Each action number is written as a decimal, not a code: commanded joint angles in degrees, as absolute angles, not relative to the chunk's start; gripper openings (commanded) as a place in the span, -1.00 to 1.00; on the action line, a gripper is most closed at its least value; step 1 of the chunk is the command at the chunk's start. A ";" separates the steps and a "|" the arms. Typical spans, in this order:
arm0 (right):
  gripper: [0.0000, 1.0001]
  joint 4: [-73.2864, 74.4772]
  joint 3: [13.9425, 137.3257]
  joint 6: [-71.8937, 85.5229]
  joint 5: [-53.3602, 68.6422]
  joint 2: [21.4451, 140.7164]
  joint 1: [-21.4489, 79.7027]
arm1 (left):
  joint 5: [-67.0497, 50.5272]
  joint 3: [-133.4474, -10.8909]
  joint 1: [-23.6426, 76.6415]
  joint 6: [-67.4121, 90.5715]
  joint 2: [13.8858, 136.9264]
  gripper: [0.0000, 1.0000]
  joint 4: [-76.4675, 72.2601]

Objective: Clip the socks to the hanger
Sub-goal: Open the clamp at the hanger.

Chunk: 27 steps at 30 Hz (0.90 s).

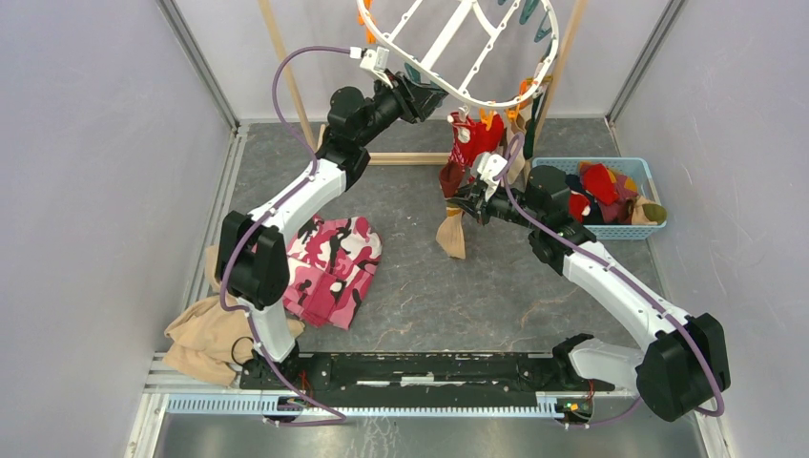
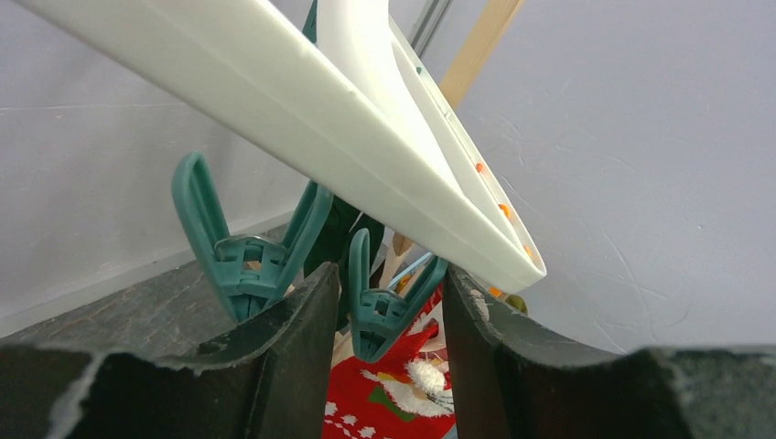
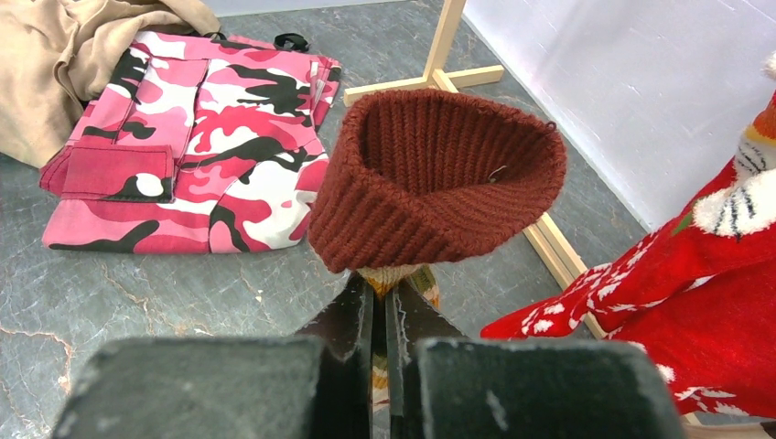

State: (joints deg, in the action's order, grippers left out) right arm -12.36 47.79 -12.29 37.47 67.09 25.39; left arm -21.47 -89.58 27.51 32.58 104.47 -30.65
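Observation:
The white hanger [image 1: 446, 40] hangs at the top, tilted, with teal and orange clips under its rim. My left gripper [image 1: 425, 95] is raised to its near rim. In the left wrist view its fingers [image 2: 302, 347] stand apart on either side of a teal clip [image 2: 389, 306], with a thin gap on the left side. A red Santa-pattern sock [image 1: 477, 138] hangs clipped from the hanger. My right gripper [image 1: 467, 202] is shut on a tan-striped sock [image 3: 439, 178] with a maroon knit cuff, held up below the hanger; its tan foot [image 1: 453, 234] dangles.
A blue basket [image 1: 611, 231] at the right holds several more socks [image 1: 601, 186]. A pink camouflage cloth [image 1: 329, 267] and a tan cloth [image 1: 205, 334] lie on the floor at left. The wooden rack's pole [image 1: 277, 57] and base [image 1: 401, 157] stand behind the hanger.

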 commanded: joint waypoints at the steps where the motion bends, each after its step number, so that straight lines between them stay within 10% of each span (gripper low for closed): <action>1: -1.00 -14.15 50.27 -12.28 38.06 66.58 25.19 | -22.54 -92.68 27.94 33.31 104.67 0.03 -34.09; 12: -1.00 -14.15 49.92 -12.30 38.06 66.18 25.04 | -21.89 -93.41 28.38 32.97 104.58 -0.10 -34.07; 27: -1.00 -13.86 49.75 -12.39 37.88 65.67 24.30 | -19.07 -92.56 29.35 31.63 102.52 -0.96 -31.53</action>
